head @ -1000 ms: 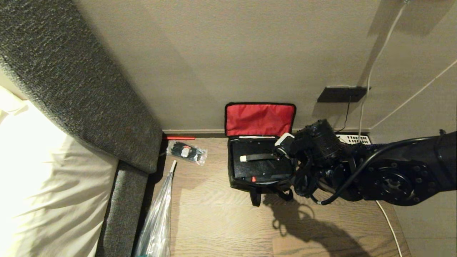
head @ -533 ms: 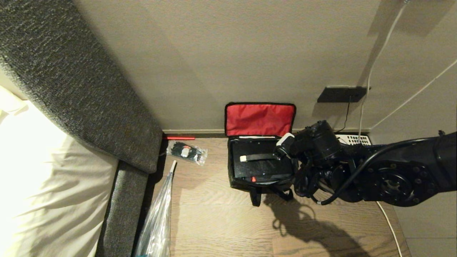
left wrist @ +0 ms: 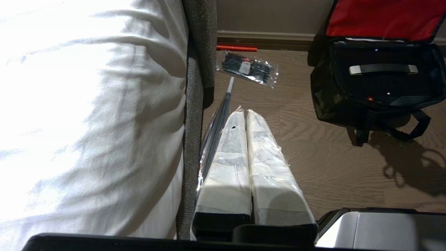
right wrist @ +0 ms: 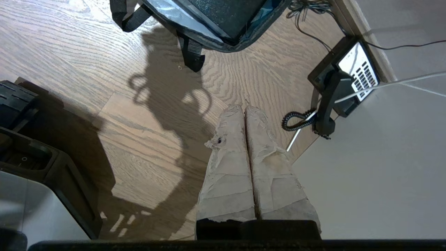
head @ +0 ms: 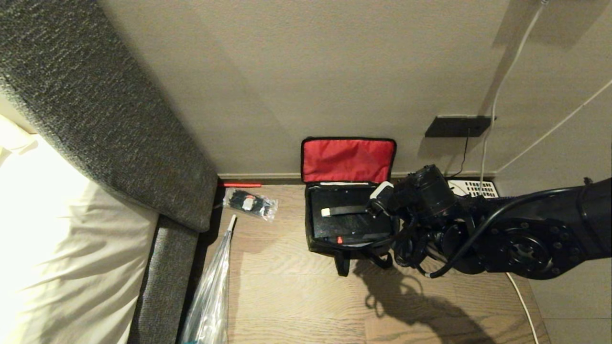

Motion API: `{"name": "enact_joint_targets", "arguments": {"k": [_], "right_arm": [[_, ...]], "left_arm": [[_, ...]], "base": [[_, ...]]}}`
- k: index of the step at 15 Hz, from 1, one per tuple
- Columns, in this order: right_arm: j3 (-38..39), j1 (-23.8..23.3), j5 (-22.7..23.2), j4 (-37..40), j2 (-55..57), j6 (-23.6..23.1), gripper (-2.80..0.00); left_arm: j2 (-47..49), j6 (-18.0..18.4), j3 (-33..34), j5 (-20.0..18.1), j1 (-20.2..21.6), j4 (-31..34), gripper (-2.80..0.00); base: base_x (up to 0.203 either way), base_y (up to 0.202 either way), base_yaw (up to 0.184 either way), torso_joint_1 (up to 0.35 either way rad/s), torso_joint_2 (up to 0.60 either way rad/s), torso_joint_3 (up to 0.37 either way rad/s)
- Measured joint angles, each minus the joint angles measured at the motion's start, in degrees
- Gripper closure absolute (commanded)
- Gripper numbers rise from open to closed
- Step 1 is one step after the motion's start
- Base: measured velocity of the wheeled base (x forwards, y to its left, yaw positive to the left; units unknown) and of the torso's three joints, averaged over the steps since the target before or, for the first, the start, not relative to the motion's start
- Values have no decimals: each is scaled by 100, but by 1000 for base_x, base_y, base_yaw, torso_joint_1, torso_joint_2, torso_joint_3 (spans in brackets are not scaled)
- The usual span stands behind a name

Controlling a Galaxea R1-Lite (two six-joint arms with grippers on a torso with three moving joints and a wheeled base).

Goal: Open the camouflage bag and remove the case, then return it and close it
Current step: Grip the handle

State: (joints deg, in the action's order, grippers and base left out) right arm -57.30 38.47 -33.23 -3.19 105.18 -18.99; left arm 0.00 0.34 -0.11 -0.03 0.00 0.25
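Camouflage bag (head: 351,236) is sitting open on the wood floor (head: 296,296), backed against the wall (head: 334,71), red-lined lid (head: 348,159) standing up against it. The case (head: 346,220) is lying inside, black, its strap handle (head: 345,210) running across the top.

Right claw (right wrist: 245,115) is hanging beside the bag's right side, above bare floor, pads pressed together and holding nothing. Left claw (left wrist: 244,118) is parked low near the bed, pads likewise together and empty, pointing at the floor beside the furled umbrella (left wrist: 217,122).

My reading: you are at the removal step, lid already up. You are needing to spread the right claw before coming over the opening, then drop onto the middle of the strap handle, where the case should lift level. Pull straight up; the fit looks snug, and a slanted pull is likely to drag the soft walls along.

Room is tight. Telephone (right wrist: 343,83) and its coiled cord (right wrist: 298,122) are lying on the floor near the right arm, white cable (head: 519,291) trailing past. Packet of black ties (head: 249,203) is lying to the bag's left, by the grey upholstered bed frame (head: 162,258).
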Motion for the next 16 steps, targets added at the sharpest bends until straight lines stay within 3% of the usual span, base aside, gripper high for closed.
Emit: {"name": "enact_joint_targets", "arguments": {"k": [11,16], "right_arm": [[-6,2,-138,-18,57,-5,0],[1,2,-422,-23,179,4,0]], "left_arm": [[0,-31,9,3,0,-16,0],[0,-61,11,3,0,-18,0]], "base": [[26,0,-1,1,0,0],[0,0,0,0,0,0]]}}
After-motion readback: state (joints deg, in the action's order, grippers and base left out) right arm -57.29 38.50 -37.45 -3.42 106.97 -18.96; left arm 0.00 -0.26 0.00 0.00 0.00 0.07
